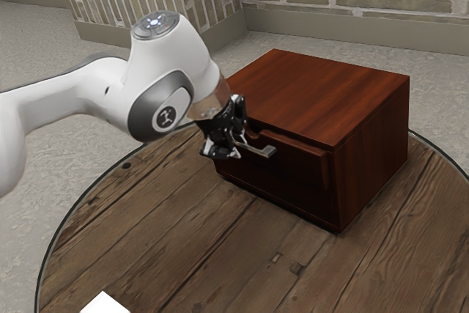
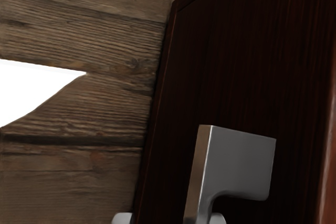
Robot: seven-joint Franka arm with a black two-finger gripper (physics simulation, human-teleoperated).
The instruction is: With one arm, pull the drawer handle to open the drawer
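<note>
Drawer handle (image 1: 258, 149) is sitting on the dark drawer front (image 1: 287, 175) of the wooden cabinet (image 1: 322, 93), directly at the gripper (image 1: 229, 149). Whether the gripper is clasping it cannot be told.

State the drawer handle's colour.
The drawer handle is plain silver-grey metal, clearest in the wrist view.

The arm (image 1: 66, 108) was glossy white, built of smooth rounded shells. A grey band (image 1: 146, 104) ringed one joint and bore a small white emblem (image 1: 168, 116). A round cap (image 1: 154, 23) glowed pale blue. The gripper (image 1: 226, 149) was black and angular.
</note>
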